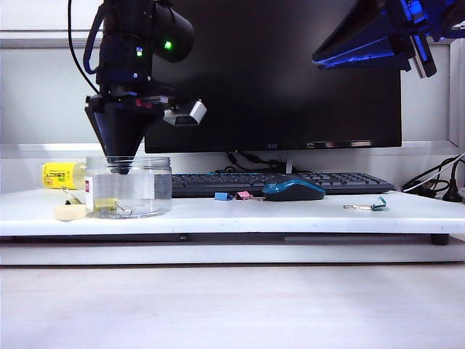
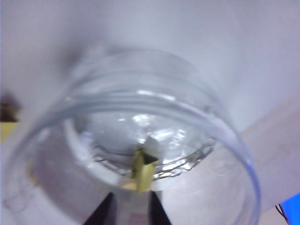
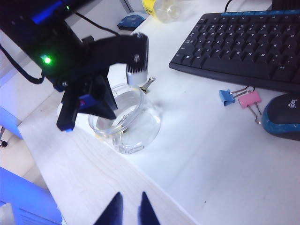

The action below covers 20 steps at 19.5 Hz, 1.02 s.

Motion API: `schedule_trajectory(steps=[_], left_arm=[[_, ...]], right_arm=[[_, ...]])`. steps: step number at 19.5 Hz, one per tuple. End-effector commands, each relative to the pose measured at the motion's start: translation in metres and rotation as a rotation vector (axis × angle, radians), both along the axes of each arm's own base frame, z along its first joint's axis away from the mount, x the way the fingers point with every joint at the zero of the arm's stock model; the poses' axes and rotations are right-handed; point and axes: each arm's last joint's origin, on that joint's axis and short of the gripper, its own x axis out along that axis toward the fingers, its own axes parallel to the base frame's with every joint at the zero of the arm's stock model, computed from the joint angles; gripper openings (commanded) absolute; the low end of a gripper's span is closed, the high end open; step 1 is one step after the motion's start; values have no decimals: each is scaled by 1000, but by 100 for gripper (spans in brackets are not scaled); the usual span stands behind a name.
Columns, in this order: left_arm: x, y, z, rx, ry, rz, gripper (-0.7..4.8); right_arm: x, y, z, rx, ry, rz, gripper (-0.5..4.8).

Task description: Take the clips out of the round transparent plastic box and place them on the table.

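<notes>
Yellow clip [image 2: 143,171] below left end effector [image 2: 129,206], raised right end effector [image 3: 129,208]

clip [image 2: 143,171] inside jar [image 2: 225,136]

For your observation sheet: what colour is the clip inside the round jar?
Yellow clip, clearest in the left wrist view.

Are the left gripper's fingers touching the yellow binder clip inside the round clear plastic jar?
Not touching: left wrist view shows the left gripper fingers above the yellow binder clip inside the round clear plastic jar.
</notes>
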Motion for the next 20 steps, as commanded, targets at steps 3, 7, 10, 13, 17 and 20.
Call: schedule_trajectory(steps=[3,7,10,13,17,20], left_arm=[[-5,3,-17,60,55,-32,100],[-5,4,-17,71,52,-43,100],[-6,3,-17,38,71,-58,100],[-6,2,-17,26,80,-75,100],[-6,2,-17,26,79,-75,100],[-5,3,-18,27,81,-78,100]], right_arm=[[0,0,2,0,-19,2,53],[0,0,2,-1,-20,1,53],[0,0,2,-1,-20,0,53],[0,0,2,1,-18,5,53],[-2,1,0,12,10,56,53],[-3,1,0,23,22,92,53]])
